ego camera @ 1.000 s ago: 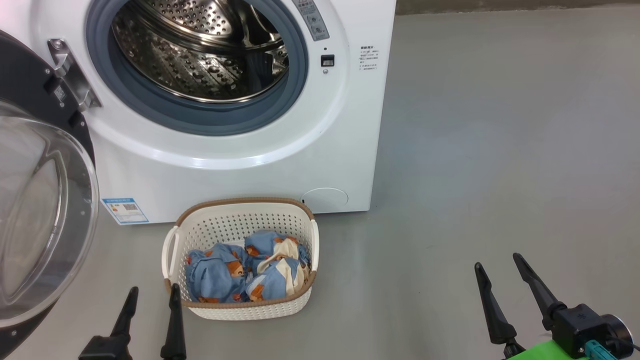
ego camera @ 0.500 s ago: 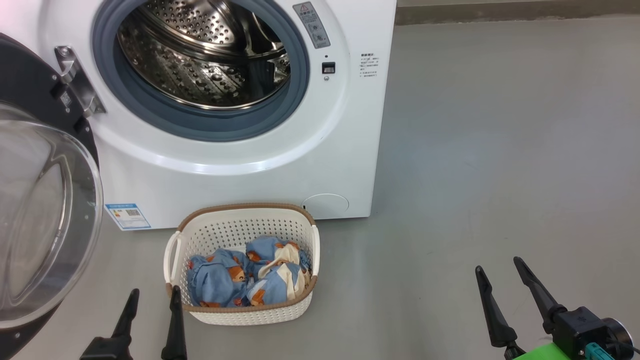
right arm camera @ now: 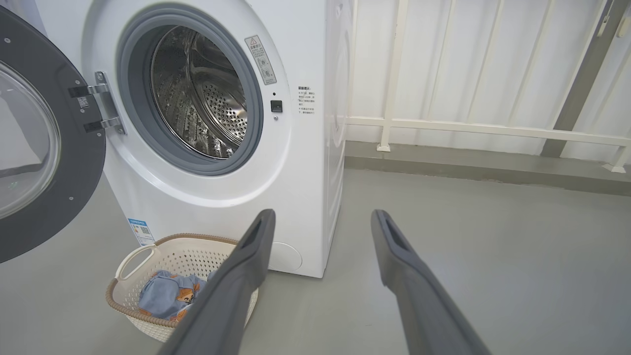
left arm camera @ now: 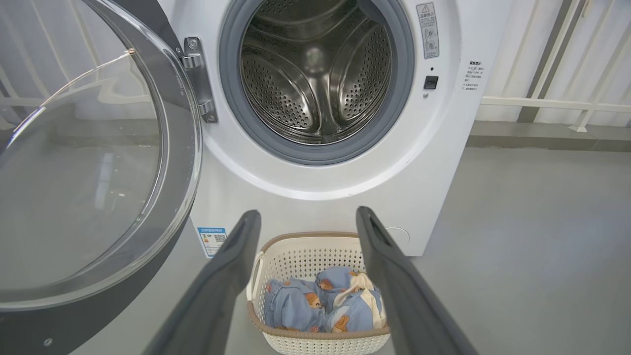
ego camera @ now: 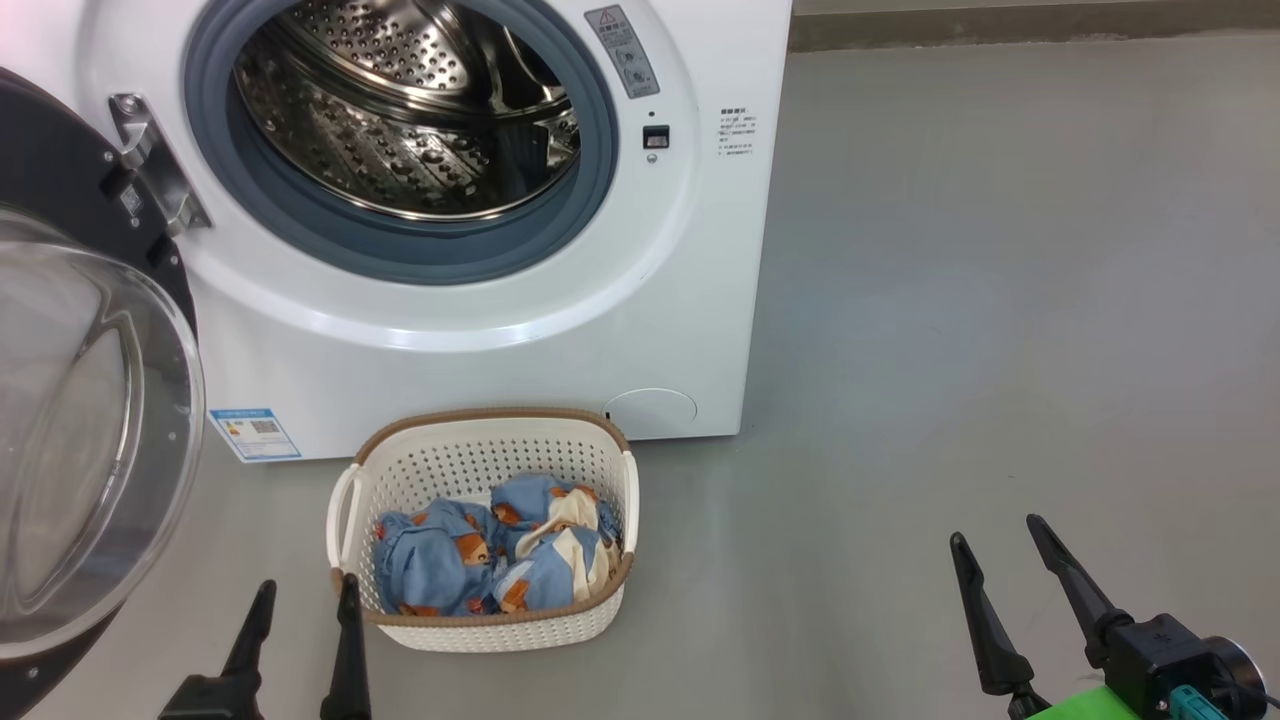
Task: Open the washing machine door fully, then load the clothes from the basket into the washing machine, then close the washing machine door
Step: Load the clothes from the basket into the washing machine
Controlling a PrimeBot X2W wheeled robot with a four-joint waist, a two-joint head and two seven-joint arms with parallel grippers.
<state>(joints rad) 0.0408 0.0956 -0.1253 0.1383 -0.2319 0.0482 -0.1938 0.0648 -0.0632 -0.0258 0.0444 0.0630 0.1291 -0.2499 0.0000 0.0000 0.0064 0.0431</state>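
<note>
Grey floor carries everything. The washing machine stands at its far left, top cut off in the head view. The washing machine door is swung wide open on its left hinge, with half of it lost past the picture edge. The steel drum is exposed, though its depth is only partly seen. The sticker text is too small to read.

The basket sits on the floor just before the machine's front, below the opening. The clothes are bunched inside it, their lower folds hidden by the perforated wall.

The left gripper is at the basket's near left corner, fingers spread and holding nothing. Whether one finger touches the rim cannot be told. The right gripper is over bare floor well right of the basket, fingers parted and empty, its base cropped. In the right wrist view one finger covers the basket's right side.
</note>
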